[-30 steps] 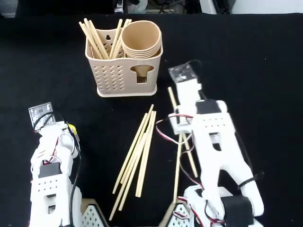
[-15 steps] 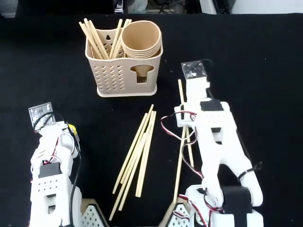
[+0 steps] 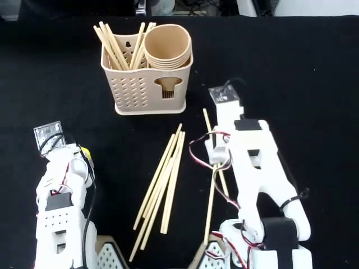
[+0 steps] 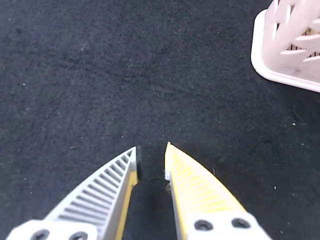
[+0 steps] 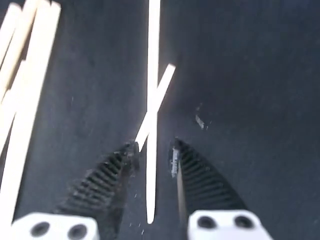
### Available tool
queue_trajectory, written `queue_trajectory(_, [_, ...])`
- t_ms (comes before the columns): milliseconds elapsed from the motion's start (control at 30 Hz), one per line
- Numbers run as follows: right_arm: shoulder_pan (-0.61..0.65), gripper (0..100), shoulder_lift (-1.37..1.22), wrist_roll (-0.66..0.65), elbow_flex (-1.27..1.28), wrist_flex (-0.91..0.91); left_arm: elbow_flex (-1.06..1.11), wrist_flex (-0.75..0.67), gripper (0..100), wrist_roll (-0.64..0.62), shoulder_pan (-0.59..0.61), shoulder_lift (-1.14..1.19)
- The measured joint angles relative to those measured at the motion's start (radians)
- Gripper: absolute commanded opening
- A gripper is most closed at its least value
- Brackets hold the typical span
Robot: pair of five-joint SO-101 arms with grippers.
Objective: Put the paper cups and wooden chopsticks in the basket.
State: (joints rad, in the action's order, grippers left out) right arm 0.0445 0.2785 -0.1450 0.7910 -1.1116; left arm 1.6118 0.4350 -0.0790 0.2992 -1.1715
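Observation:
The cream basket stands at the back with stacked paper cups in one half and several chopsticks in the other. A loose bundle of chopsticks lies mid-table. Two crossed chopsticks lie under the right arm. My right gripper is open low over the cloth, its fingers straddling the long chopstick; the shorter-looking one crosses it just ahead of the tips. My left gripper hovers over bare cloth with a narrow gap and nothing inside.
The black cloth covers the whole table. The basket's corner lies ahead of the left gripper, off to one side. The bundle's ends lie beside the right gripper. The left arm sits at the front left.
The right arm swung right, then came back left and slightly toward the front. The chopstick between its fingers pivoted with it. The left arm stayed still.

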Motion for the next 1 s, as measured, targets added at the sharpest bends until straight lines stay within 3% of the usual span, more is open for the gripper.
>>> queue_trajectory(367, [0.161,10.7,0.000,0.002,0.031,-0.091,0.000,0.000,11,0.000,0.000,0.000])
queue_trajectory(800, [0.124,10.9,-0.003,-0.008,0.077,-0.089,0.000,0.000,11,0.000,0.000,0.000])
queue_trajectory(1000, [0.126,10.9,-0.135,-0.012,0.066,-0.087,0.000,0.000,11,0.000,0.000,0.000])
